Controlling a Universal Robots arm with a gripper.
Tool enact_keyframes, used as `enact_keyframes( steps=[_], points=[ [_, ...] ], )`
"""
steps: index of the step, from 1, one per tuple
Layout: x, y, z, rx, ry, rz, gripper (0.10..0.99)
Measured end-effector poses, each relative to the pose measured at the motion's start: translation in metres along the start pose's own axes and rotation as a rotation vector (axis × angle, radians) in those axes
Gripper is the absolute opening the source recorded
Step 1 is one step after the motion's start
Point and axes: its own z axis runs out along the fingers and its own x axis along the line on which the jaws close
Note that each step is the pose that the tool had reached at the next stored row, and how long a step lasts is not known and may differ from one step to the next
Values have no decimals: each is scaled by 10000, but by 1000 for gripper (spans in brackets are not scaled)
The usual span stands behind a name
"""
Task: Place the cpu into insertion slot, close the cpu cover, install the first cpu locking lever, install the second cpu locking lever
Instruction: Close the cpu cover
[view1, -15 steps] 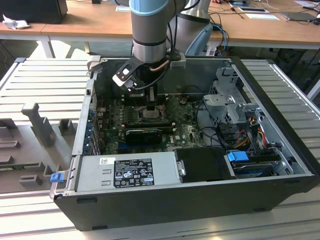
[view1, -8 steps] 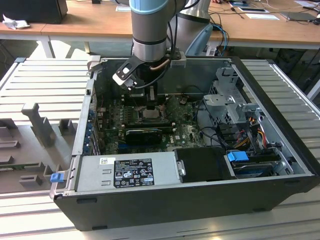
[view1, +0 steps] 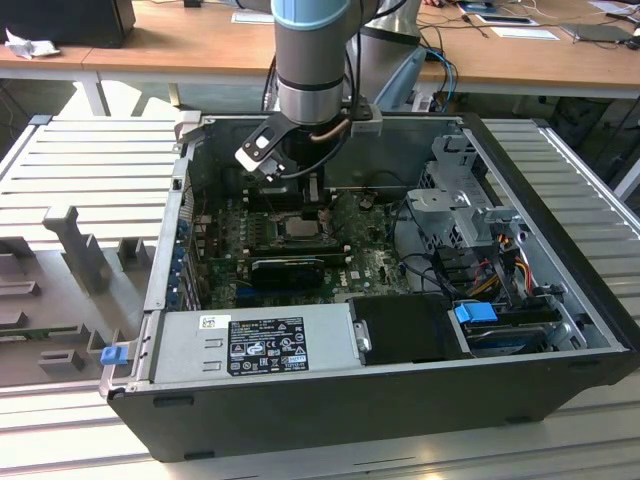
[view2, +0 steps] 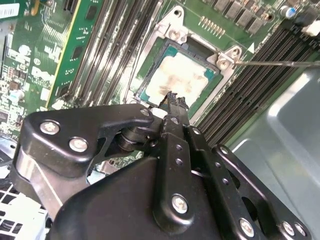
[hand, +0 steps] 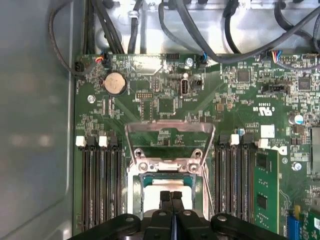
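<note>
cpu: the cpu (view2: 182, 77) lies flat in its socket on the motherboard (hand: 165, 105), pale top up and smeared with residue; it shows in both wrist views (hand: 151, 192).
cpu cover: the cpu cover (hand: 170, 125) stands swung up on its hinge at one edge of the socket, with the board visible through its open window.
Lever: in the second wrist view a thin metal locking lever (view2: 275, 63) juts out from a corner of the socket, not latched down.
Hand: the hand (hand: 171, 192) has its two black fingers pressed together and grips nothing. Its tip (view2: 175, 97) hangs over the cpu near one edge; I cannot tell whether it touches.
Around the socket: rows of black memory slots (hand: 100, 185) run along both sides.
Arm: the arm (view1: 312, 60) reaches down into the open computer case (view1: 380, 410).
Worktop: the case rests on a ribbed grey worktop (view1: 90, 170).
</note>
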Motion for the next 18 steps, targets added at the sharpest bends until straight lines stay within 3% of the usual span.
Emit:
enact_keyframes(
  steps=[2,8,18],
  points=[
    [1,1,-4,1,-3,1,106],
    [6,9,-151,0,-1,0,106],
    [8,12,-201,-1,0,0,106]
  ],
)
